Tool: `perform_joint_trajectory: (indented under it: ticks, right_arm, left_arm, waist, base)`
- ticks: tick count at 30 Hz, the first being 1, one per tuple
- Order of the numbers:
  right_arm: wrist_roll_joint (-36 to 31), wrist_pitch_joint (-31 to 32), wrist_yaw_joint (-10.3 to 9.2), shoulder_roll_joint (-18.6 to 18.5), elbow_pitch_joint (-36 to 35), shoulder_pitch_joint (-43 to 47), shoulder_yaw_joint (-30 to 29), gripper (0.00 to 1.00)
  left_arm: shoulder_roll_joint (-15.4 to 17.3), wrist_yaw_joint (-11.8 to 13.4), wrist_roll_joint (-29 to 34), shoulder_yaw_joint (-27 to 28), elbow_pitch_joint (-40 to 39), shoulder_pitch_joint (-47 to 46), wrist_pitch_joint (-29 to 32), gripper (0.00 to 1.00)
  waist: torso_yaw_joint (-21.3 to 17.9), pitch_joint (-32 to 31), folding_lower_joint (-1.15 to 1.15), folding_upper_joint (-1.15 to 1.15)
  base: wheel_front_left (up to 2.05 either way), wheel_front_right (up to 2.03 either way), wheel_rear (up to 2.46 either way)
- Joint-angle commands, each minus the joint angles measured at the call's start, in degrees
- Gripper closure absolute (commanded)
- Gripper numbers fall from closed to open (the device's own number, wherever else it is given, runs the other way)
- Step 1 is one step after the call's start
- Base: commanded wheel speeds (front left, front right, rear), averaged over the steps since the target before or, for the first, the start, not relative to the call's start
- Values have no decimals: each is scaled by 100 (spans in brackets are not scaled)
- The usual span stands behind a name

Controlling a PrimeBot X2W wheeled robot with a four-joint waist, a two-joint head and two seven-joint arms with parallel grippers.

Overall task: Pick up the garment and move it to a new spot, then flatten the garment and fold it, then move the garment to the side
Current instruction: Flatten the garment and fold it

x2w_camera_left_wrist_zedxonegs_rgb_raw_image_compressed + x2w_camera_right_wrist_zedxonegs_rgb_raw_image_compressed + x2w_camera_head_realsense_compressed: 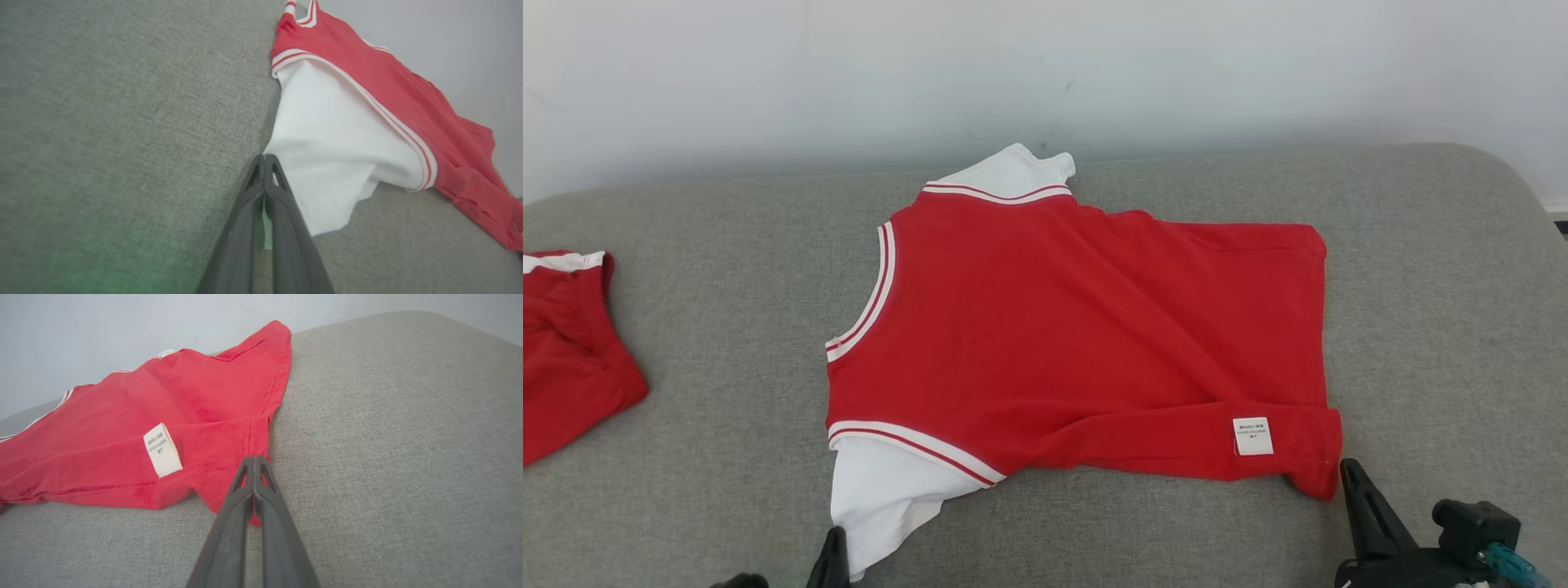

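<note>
The red garment [1078, 327] with white sleeves and striped trim lies spread on the grey cushion [703, 425], its white label [1252, 435] near the right hem. My left gripper [836, 543] sits at the near white sleeve [327, 134]. In the left wrist view the left gripper [264, 157] is shut at the sleeve's edge, with pale cloth showing between its fingers. My right gripper [1349, 472] is at the garment's near right hem corner. In the right wrist view the right gripper [254, 458] is shut over that corner [229, 486], with red cloth in the gap, beside the label [162, 450].
Another red garment [564, 343] with a white band lies at the cushion's left edge. A pale wall [1045, 73] rises right behind the cushion. Bare grey cushion [1445, 327] stretches to the right of the garment, where the corner rounds off.
</note>
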Motion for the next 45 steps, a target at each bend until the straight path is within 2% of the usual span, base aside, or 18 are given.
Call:
perform_joint_trajectory:
  ticks: [1,7,8,9,10,18,27,28,29,30,31,38,45]
  right_arm:
    - [5,-1,8,27,-244,160,-67,100]
    - [94,0,8,62,-429,519,-226,100]
    - [97,-1,8,60,-414,500,-217,17]
    - [92,-2,8,59,-397,458,-210,0]
    - [84,-2,8,58,-366,428,-208,0]
    - [60,0,8,41,-116,21,-115,0]
    - [83,0,8,73,209,-185,7,0]
    - [109,0,8,79,251,-194,45,55]
    - [123,0,8,78,319,-208,100,76]
    - [129,0,8,71,352,-234,132,100]
    - [145,-1,8,61,360,-260,144,100]
    - [99,-1,8,24,196,-226,101,100]
    - [-65,-1,8,-99,-1014,659,-217,100]
  left_arm:
    - [-30,-34,36,95,-170,196,-8,100]
    - [-50,-65,93,123,-442,414,-11,100]
    - [-53,-68,99,137,-458,430,-11,58]
    - [-57,-69,133,147,-471,435,-11,1]
    - [-58,-72,166,156,-495,426,-11,0]
    - [-66,-77,367,228,-579,334,-7,0]
    - [-91,-80,405,154,-329,298,-6,0]
    - [-93,-77,368,120,-278,282,-2,13]
    - [-94,-63,317,93,-215,251,7,30]
    - [-97,-65,267,32,-140,229,8,67]
    - [-105,-69,239,-36,-82,203,10,100]
    - [-104,-78,79,-44,-11,78,7,100]
    - [-96,-74,-8,186,-888,615,-10,100]
  waist:
    - [-23,-11,0,0]
    - [-24,50,0,0]
    - [-31,62,0,0]
    - [-41,70,0,0]
    - [-46,80,0,0]
    - [-26,145,0,0]
    - [51,153,0,0]
    - [58,151,0,0]
    - [67,150,0,0]
    - [74,147,0,0]
    - [79,148,0,0]
    - [44,113,0,0]
    - [72,31,0,0]
  base:
    - [0,0,0]
    - [0,0,0]
    - [0,0,0]
    - [0,0,0]
    - [0,0,0]
    - [0,0,0]
    - [0,0,0]
    - [0,0,0]
    - [0,0,0]
    - [0,0,0]
    - [0,0,0]
    - [0,0,0]
    - [0,0,0]
